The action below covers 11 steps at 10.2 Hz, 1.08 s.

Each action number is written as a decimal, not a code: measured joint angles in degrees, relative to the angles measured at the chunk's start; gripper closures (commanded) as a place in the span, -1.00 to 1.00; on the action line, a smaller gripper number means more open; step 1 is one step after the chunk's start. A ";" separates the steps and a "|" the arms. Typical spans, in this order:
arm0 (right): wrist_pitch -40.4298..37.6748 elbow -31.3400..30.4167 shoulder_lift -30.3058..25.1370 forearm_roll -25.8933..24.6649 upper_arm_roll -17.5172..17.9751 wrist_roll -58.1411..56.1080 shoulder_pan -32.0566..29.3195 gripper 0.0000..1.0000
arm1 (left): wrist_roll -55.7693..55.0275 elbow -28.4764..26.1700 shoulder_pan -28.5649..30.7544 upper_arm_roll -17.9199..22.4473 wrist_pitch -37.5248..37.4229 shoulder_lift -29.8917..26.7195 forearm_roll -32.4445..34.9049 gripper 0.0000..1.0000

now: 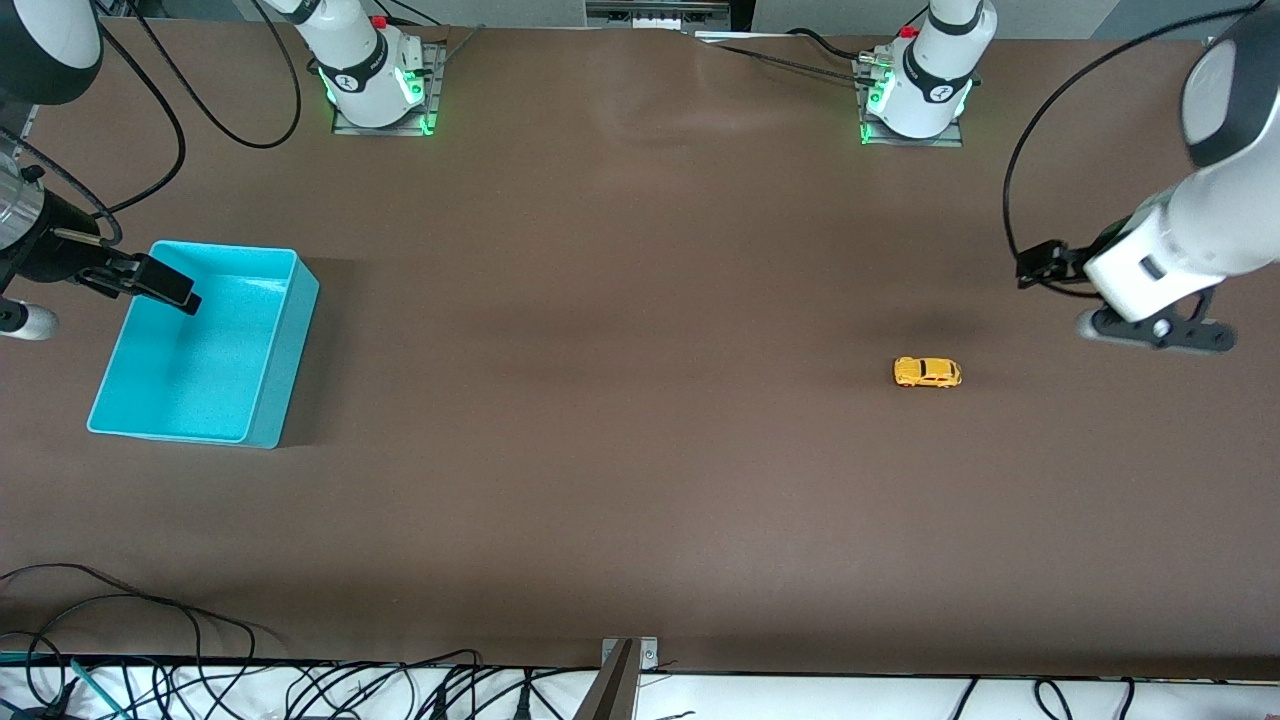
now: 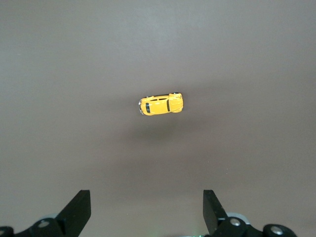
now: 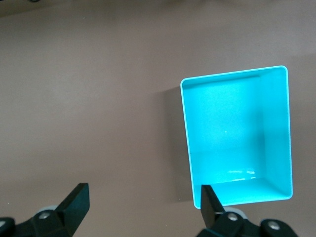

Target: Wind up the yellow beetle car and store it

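The yellow beetle car stands on its wheels on the brown table toward the left arm's end. In the left wrist view it lies well ahead of my left gripper, which is open and empty. In the front view my left gripper hangs in the air beside the car, not over it. The turquoise bin sits empty at the right arm's end. My right gripper hovers near the bin's inner edge, open and empty. In the right wrist view one fingertip overlaps the bin's corner.
Both arm bases stand along the table edge farthest from the front camera. Loose cables and a metal bracket lie along the edge nearest the front camera. Bare brown table separates the car from the bin.
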 measured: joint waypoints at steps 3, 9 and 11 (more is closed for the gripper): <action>0.02 0.01 0.02 0.00 0.00 0.00 0.00 -1.00 | 9.88 0.42 -0.64 -0.64 5.69 5.87 -0.09 -1.00; 0.03 0.02 0.21 0.00 -0.01 0.00 -0.01 -1.00 | 53.85 -4.58 2.39 -0.23 24.91 17.30 -0.09 -1.00; 0.04 0.02 0.32 0.00 -0.01 0.00 -0.02 -1.00 | 62.27 -10.96 2.41 -0.28 34.07 18.30 -0.07 -1.00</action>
